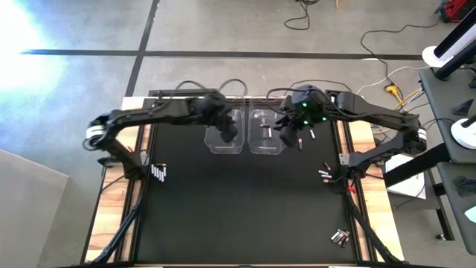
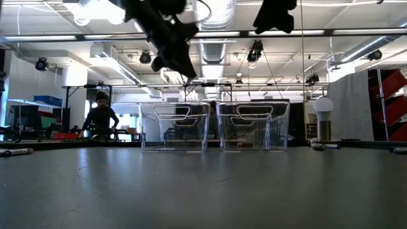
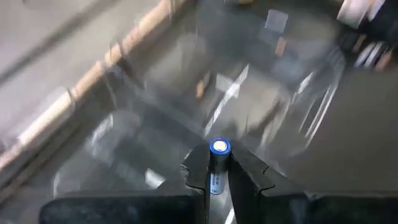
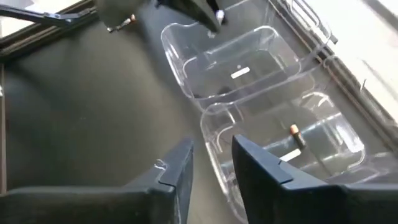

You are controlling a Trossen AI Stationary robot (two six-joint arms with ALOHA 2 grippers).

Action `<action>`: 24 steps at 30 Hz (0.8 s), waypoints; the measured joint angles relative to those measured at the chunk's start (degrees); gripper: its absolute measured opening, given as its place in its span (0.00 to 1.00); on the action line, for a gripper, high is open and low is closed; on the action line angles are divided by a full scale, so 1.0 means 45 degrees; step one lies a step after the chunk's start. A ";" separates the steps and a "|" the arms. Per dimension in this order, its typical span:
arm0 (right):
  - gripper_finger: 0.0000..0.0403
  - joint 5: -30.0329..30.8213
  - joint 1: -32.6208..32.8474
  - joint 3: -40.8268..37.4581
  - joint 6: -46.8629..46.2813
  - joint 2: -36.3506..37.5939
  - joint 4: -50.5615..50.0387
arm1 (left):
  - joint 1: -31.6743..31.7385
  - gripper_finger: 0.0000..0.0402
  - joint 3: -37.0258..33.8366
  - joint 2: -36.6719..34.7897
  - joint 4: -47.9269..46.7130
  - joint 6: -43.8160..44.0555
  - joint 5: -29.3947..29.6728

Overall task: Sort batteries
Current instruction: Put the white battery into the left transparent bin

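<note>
Clear plastic was what I had both arms working over: 2 see-through rectangular bins stood side by side at the far middle of the black desk (image 1: pixel 238 208). I had the left hand (image 3: pixel 219 171) above the left clear bin (image 1: pixel 224 134), its 2 dark fingers (image 3: pixel 198 171) pinched narrow on a silvery-white cylindrical battery (image 3: pixel 218 163) with a blue-ringed end that stuck up between them. In the low view that hand (image 2: pixel 181 63) hung well above the bin's rim.

The right hand (image 4: pixel 211 168) hovered over the right edge of the right clear bin (image 1: pixel 265 134), its fingers a little apart with nothing between them. Inside that bin lay a small dark battery with a copper-coloured end (image 4: pixel 296 135). The left bin (image 4: pixel 227 62) held a small pale piece on its floor; I could not tell what it was.

Other batteries lay loose on the desk: a small cluster by the left edge (image 1: pixel 158 173), a few dark ones with reddish ends by the right edge (image 1: pixel 326 173), a silvery group at the near right corner (image 1: pixel 340 237), and 1 or 2 just beside the right hand (image 1: pixel 300 142).

Beyond the desk a person in dark clothes (image 2: pixel 101 119) stood in the room.
</note>
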State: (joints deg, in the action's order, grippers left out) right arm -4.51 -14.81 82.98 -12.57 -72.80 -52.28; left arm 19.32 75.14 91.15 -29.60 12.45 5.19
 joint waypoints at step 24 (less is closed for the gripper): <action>0.09 0.0003 0.0350 -0.0199 -0.0214 0.0221 -0.0999 | 0.1453 0.05 0.2699 0.5173 -0.3494 -0.3814 -0.1229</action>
State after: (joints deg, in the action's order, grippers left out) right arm -4.50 -13.23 82.08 -13.53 -71.80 -56.77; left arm 25.86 87.29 114.43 -45.32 -4.72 -0.34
